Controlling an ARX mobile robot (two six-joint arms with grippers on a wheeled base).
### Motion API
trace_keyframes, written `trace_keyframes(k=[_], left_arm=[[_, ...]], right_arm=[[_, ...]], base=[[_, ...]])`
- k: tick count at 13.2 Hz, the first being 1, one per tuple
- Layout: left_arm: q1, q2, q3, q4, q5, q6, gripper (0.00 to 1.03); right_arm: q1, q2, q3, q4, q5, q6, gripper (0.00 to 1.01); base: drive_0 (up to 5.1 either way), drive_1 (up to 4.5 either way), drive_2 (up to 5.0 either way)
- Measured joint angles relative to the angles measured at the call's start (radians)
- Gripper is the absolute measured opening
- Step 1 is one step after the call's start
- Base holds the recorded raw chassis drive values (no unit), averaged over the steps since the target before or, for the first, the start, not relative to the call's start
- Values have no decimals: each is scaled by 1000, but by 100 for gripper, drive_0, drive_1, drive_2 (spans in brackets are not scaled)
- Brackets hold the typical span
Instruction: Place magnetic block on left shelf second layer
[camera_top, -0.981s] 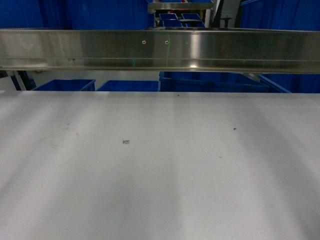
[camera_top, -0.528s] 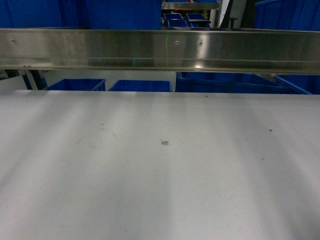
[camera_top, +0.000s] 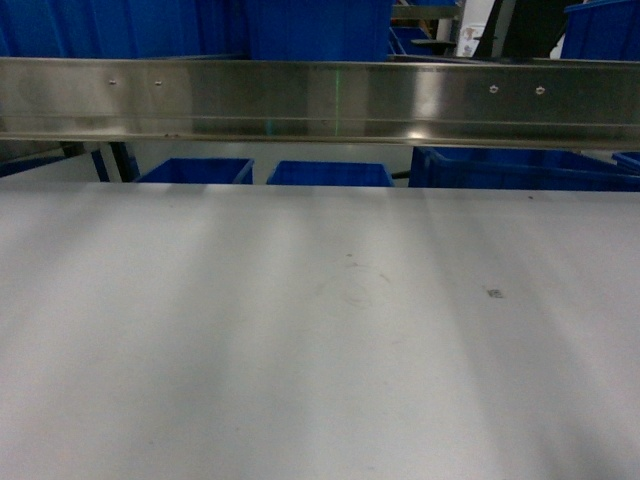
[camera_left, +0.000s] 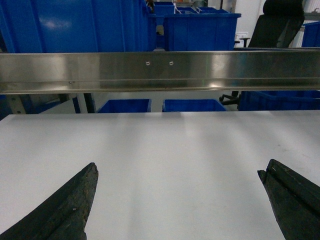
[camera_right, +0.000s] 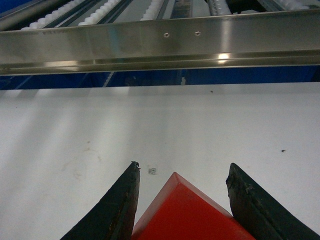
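Right claw (camera_right: 182, 200) grips the small red magnetic block (camera_right: 187, 212) above the white tabletop (camera_right: 200, 120); probably light, rigid, held by opposite faces. Left claw (camera_left: 177, 200) gapes, holding nothing.

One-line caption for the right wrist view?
Right gripper holds the red block between its jaws above the white tabletop, facing a steel rail.
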Motion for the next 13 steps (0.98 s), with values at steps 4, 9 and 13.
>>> trace_keyframes(k=[4, 9, 13], left_arm=[[0, 0, 0, -2, -1, 0, 98], [0, 0, 0, 1, 0, 0, 98], [0, 0, 0, 1, 1, 0, 98]], right_arm=[[-1, 0, 0, 1, 0, 0, 46], [1, 0, 0, -3, 0, 0, 46], [1, 0, 1, 0, 0, 0, 46]], base=[[-497, 239, 239], [-501, 235, 235], [-496, 240, 240]])
